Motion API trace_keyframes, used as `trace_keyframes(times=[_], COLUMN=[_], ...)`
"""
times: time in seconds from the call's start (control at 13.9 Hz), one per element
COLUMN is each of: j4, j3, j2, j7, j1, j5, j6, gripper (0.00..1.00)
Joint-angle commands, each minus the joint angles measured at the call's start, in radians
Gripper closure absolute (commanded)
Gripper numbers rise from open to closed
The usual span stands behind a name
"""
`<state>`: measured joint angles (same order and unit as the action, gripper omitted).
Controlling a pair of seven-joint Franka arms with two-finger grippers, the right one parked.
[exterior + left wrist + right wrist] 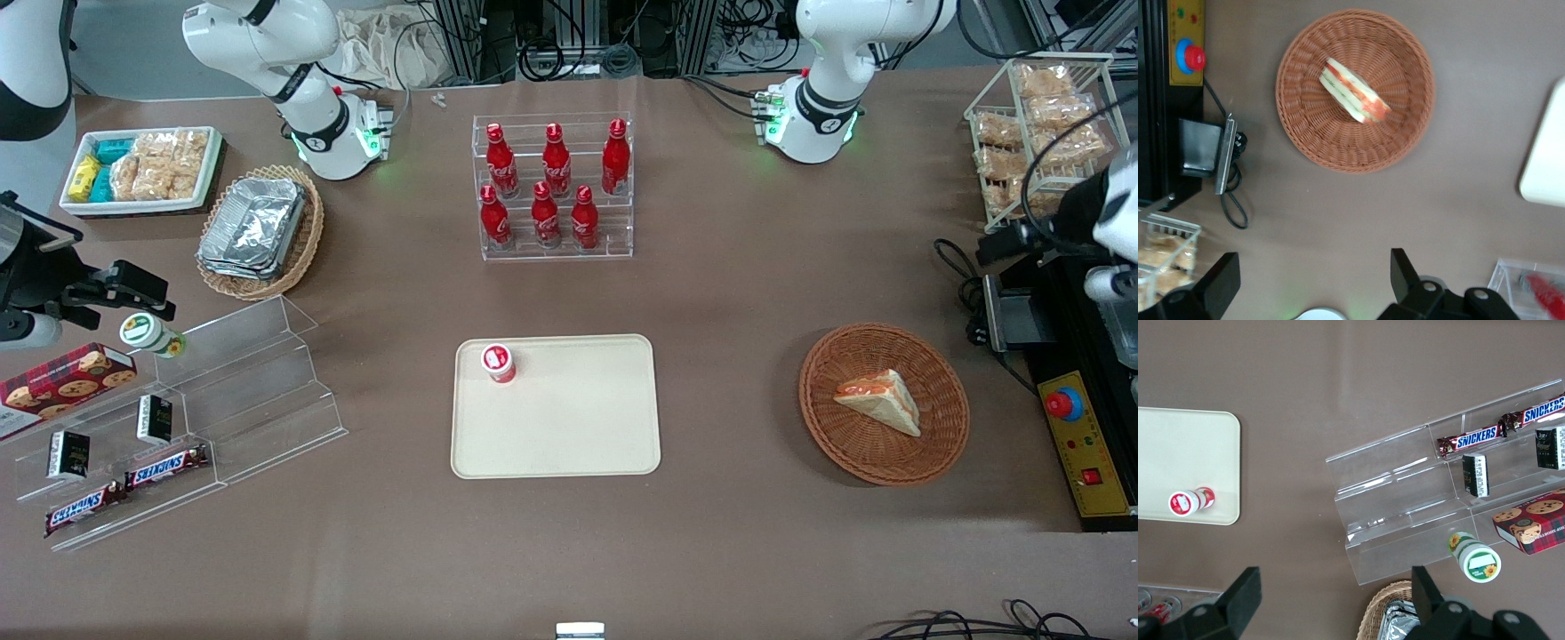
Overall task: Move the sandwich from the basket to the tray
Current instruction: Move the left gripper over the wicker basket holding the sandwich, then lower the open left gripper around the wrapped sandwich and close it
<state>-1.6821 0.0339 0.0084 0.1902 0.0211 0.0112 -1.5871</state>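
The sandwich (880,400) is a pale bread wedge with red and green filling, lying in the round reddish-brown basket (822,427) toward the working arm's end of the table. The wrist view looks down on the sandwich (1355,100) and the basket (1405,130). My gripper (1009,240) hangs high above the table, farther from the front camera than the basket and apart from it. Its fingers (1401,273) stand wide open with nothing between them, the gripper (1313,277) over bare tabletop. The beige tray (569,427) lies mid-table, and one corner of the tray (1546,167) shows in the wrist view.
A small red-and-white bottle (499,363) stands on the tray. A black control box with a red button (1067,404) and cables lie beside the basket. A wire snack rack (1040,124), a cola bottle rack (556,191) and an acrylic shelf (231,391) also stand on the table.
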Motion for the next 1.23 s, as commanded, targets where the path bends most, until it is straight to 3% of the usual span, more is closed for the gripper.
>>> trace_keyframes(times=[0.0,0.29,0.58,1.15], j4=[-0.134,-0.255,-0.263,-0.272], j3=[-0.008,-0.008,-0.009,-0.014], j2=[-0.008,0.083,0.223,0.360], j7=[0.211,0.368,0.523,0.652], j1=[0.007,0.008,-0.003,-0.007], j5=[0.016,0.018,0.004,0.004], j6=[-0.132,-0.350,-0.499,-0.685], gripper=[0.00,0.00,0.00,0.00])
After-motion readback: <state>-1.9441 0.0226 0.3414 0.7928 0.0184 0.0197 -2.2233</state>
